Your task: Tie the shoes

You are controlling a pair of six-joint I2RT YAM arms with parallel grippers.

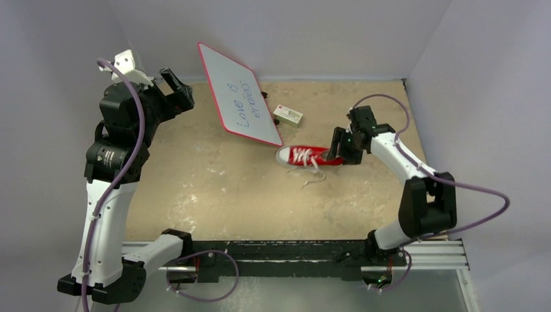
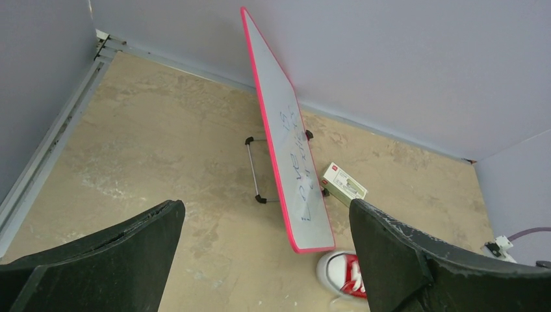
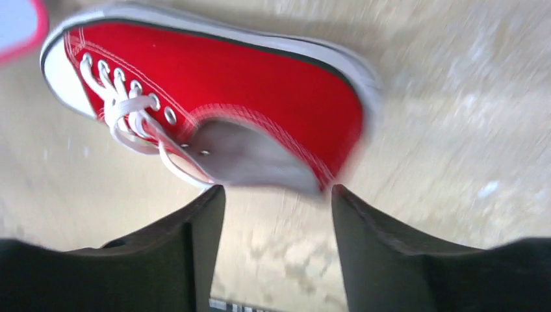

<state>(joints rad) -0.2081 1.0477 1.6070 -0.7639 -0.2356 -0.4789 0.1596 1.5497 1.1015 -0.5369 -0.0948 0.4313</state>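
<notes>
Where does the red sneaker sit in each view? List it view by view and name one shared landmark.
Top external: red sneaker right of centre, below the whiteboard corner.
Left wrist: sneaker toe at the bottom edge, under the whiteboard.
Right wrist: sneaker fills the upper half, toe left.
Shared landmark: the red-framed whiteboard.

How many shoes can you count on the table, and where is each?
1. A single red sneaker is just above the table right of centre, by the whiteboard's lower corner, with the right gripper open at its heel end. The whiteboard hides no other.
</notes>
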